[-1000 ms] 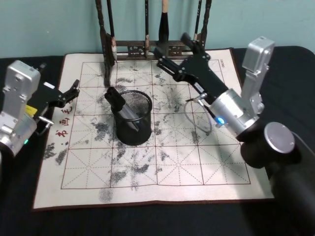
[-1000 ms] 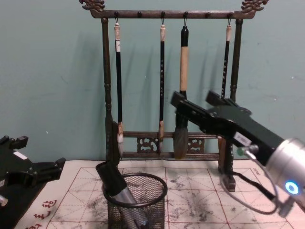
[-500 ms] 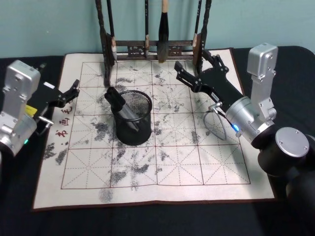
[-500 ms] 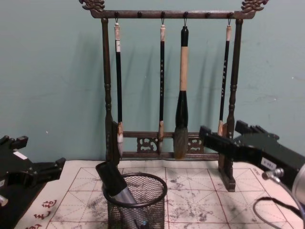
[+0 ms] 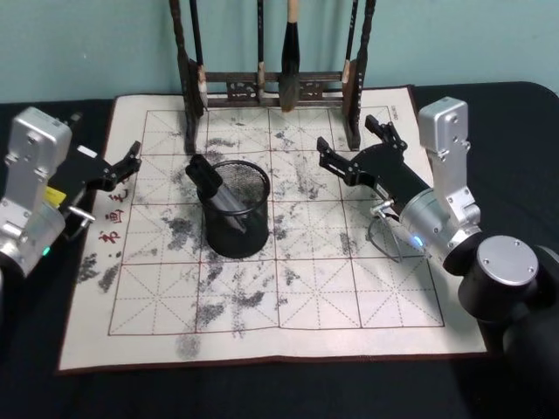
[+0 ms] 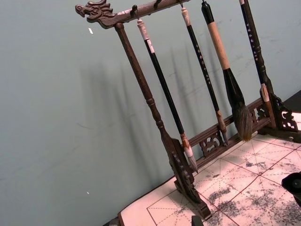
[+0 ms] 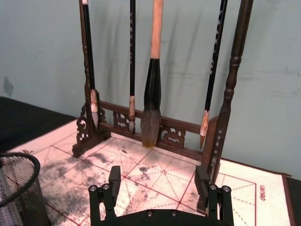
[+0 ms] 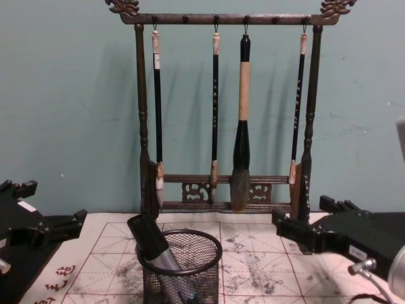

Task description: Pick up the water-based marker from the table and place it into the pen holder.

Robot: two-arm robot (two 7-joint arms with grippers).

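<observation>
— What's the biggest thing out there?

— The table (image 5: 524,113), black, with the white gridded mat (image 5: 279,288) spread over it. At the mat's far edge stands the wooden brush rack (image 8: 221,107), four brushes hanging from it.

— And the arms?

— The right gripper (image 5: 354,144) hovers over the mat's right side, near the rack's right post, fingers spread and holding nothing. The left gripper (image 5: 129,159) sits at the mat's left edge, fingers parted, also bare.

— The pen holder?

— The pen holder (image 5: 237,209) stands left of the mat's centre. The water-based marker (image 5: 217,190) is inside it, leaning, its dark cap poking above the rim.
</observation>
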